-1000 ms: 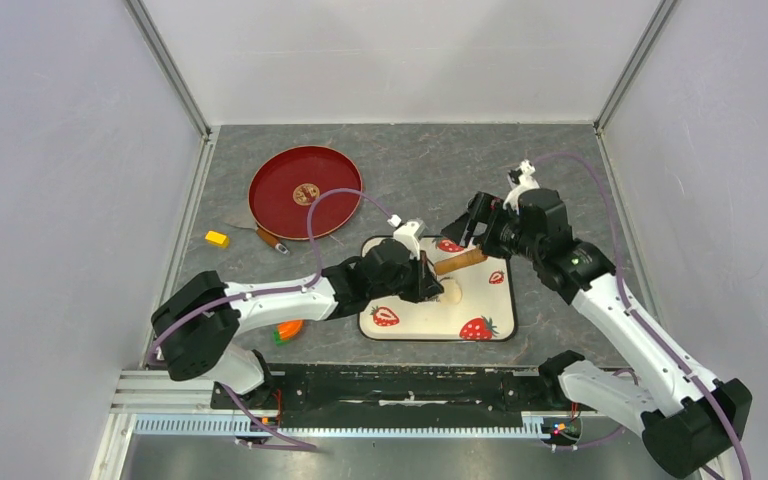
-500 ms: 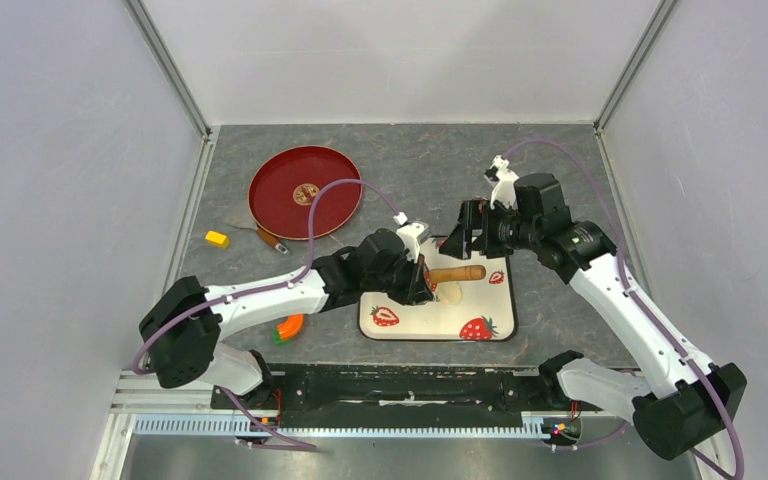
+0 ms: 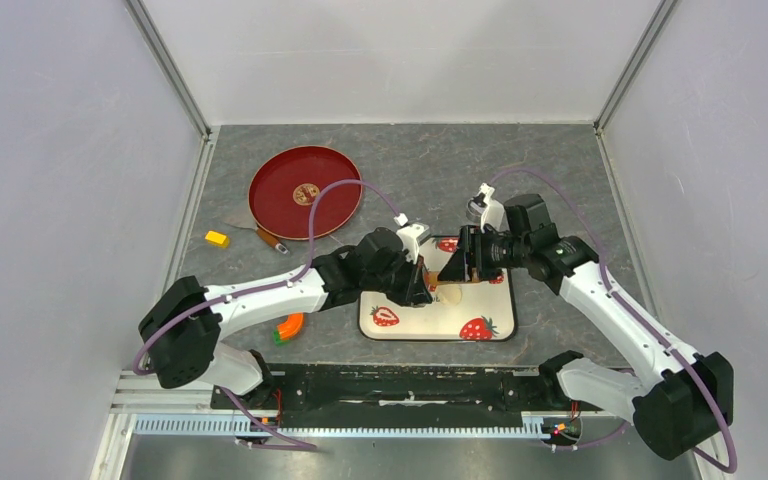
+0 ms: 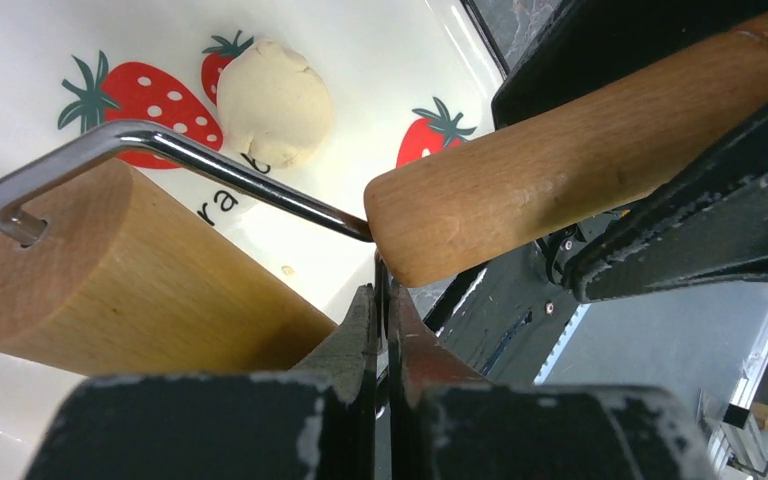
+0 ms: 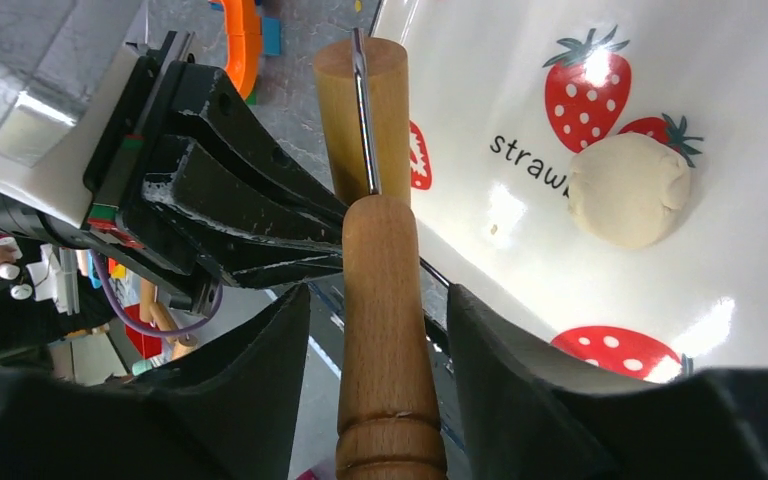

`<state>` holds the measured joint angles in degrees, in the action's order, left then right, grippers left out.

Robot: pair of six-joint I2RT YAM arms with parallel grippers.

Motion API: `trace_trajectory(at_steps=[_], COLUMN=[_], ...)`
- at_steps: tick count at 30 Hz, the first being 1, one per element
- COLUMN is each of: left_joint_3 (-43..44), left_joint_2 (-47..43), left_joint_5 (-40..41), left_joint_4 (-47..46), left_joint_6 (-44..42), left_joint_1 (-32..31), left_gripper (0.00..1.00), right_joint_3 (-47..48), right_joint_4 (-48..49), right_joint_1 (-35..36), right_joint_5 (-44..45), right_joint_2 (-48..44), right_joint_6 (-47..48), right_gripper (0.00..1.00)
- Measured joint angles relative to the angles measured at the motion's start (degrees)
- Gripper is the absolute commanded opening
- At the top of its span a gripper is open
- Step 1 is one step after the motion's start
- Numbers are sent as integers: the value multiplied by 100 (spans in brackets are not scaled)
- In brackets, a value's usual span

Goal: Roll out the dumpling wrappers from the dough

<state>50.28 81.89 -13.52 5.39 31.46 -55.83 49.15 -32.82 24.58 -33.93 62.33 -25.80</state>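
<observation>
A cream dough lump (image 3: 450, 294) lies on the white strawberry tray (image 3: 490, 305); it also shows in the left wrist view (image 4: 273, 100) and the right wrist view (image 5: 628, 190). No wrappers are in view. My left gripper (image 4: 381, 300) is shut on the thin metal rod (image 4: 210, 165) of the wooden roller, whose drum (image 4: 130, 275) hangs over the tray. My right gripper (image 5: 378, 296) is open, with its fingers on either side of the roller's wooden handle (image 5: 385, 330) and a gap on each side. In the top view the two grippers, left (image 3: 422, 283) and right (image 3: 457, 265), meet over the tray's middle.
A red plate (image 3: 305, 192) with a small round piece at its centre stands at the back left. A yellow block (image 3: 217, 238) and a small tool (image 3: 270, 240) lie near it. An orange item (image 3: 288, 328) lies left of the tray.
My right gripper has moved left and down until its fingers straddle the roller's handle. The left gripper turned the roller early on and has held still since.
</observation>
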Motion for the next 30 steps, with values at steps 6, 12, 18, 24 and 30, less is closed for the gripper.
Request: trace_trajectory(at_steps=[6, 12, 18, 24, 30], left_joint_3=[0, 0, 0, 0, 0], left_joint_2=[-4, -28, -31, -31, -31], left_joint_5=[-13, -11, -13, -11, -13], left_joint_4=[55, 96, 111, 109, 114], left_joint_6=[0, 0, 0, 0, 0], left_joint_1=[15, 22, 33, 87, 92], left_gripper=[2, 2, 2, 2, 2], right_joint_3=[-44, -66, -66, -63, -63], right_joint_4=[216, 232, 192, 103, 83], right_joint_1=[2, -7, -4, 7, 35], right_joint_5=[-105, -122, -166, -254, -271], right_joint_2=[0, 28, 39, 39, 55], right_joint_6=[-118, -111, -35, 42, 59], right_gripper=[23, 18, 50, 53, 20])
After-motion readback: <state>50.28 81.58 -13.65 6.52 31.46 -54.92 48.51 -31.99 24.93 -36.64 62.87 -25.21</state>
